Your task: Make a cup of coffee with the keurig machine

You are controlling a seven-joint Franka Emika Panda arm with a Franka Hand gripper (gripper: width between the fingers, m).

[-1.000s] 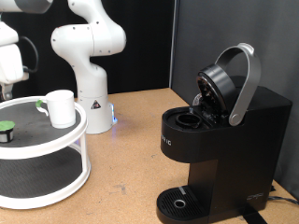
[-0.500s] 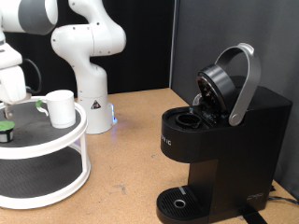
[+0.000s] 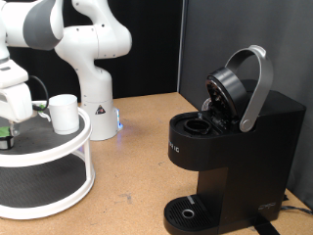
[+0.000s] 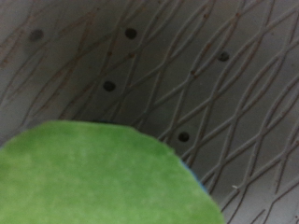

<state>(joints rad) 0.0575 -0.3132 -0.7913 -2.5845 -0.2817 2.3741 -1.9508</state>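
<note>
At the exterior view's right stands the keurig machine [image 3: 230, 147], its lid raised on the grey arched handle and its pod chamber looking empty, with nothing on the round drip tray, so I judge that brewing has not begun. On the exterior view's left, the white two-tier round stand [image 3: 59, 162] carries the cup [image 3: 64, 113] on its upper shelf. The gripper [image 3: 12, 125] is low over a green-topped pod [image 4: 98, 177] beside the cup; whether it is spread or pinching, I cannot tell.

Boxy black plastic keurig machine [image 3: 230, 147]: matt, w/ smooth grey-silver arched handle [image 3: 256, 88]. Small white cylindrical cup [image 3: 65, 113]: glossy, smooth. Tan tabletop [image 3: 137, 166]: matt, wood-like.
</note>
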